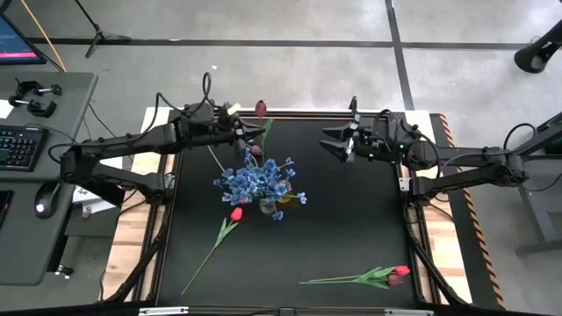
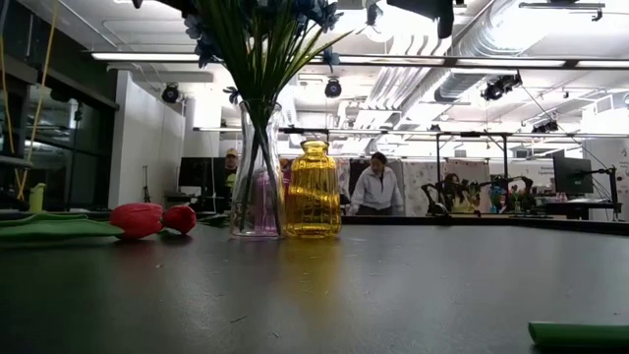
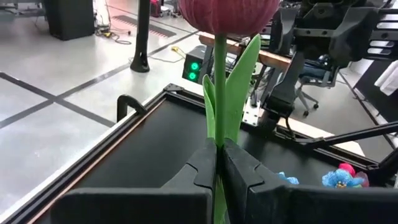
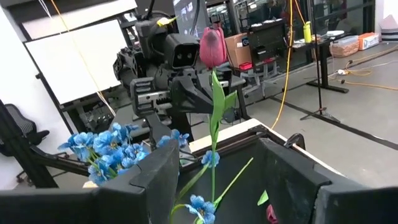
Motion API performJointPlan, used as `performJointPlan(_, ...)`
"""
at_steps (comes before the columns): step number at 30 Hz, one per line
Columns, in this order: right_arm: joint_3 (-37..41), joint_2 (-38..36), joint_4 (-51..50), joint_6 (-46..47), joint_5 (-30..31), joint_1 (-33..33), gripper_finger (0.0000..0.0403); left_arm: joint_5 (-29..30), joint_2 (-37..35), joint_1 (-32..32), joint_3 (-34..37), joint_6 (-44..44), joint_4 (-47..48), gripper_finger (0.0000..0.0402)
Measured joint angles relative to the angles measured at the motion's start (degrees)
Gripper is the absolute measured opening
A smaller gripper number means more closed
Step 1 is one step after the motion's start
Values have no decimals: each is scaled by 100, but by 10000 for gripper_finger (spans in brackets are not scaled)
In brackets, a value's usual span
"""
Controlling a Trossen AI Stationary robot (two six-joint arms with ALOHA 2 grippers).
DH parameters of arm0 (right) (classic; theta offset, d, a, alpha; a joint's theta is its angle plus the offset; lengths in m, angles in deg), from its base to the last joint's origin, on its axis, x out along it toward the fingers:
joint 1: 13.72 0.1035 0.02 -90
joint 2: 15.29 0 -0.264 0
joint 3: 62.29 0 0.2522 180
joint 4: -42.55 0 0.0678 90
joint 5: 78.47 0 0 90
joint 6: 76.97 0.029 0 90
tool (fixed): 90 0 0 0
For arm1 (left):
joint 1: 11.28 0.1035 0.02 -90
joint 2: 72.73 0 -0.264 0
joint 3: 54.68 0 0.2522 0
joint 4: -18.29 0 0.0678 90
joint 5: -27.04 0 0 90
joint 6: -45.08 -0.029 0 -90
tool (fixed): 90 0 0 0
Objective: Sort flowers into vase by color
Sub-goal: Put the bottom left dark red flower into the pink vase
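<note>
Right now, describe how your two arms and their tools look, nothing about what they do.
Both arms are dark, jointed tubes with black cables looping along them. The left tool has blocky black fingers with stepped inner faces and a yellow tag near its wrist. The right tool is equally dark, with broad angular fingers.

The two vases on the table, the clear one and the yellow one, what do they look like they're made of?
The clear tall vase looks like glass: the green stems show through its wall. The yellow ribbed bottle vase seems tinted glass too, translucent and glossy with bright highlights, though clear plastic can't be ruled out.
</note>
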Motion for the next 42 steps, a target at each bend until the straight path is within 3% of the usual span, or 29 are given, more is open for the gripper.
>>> performJointPlan(17, 0, 0, -54, 0, 2, -1, 204, 159, -2, -22, 461, 192, -929, 0)
performJointPlan(25, 0, 0, -59, -46, 2, -1, 204, 152, 0, -22, 461, 212, -275, 0)
performJointPlan(42, 0, 0, -71, -105, 2, -1, 204, 71, 2, -57, 460, 364, -631, 0)
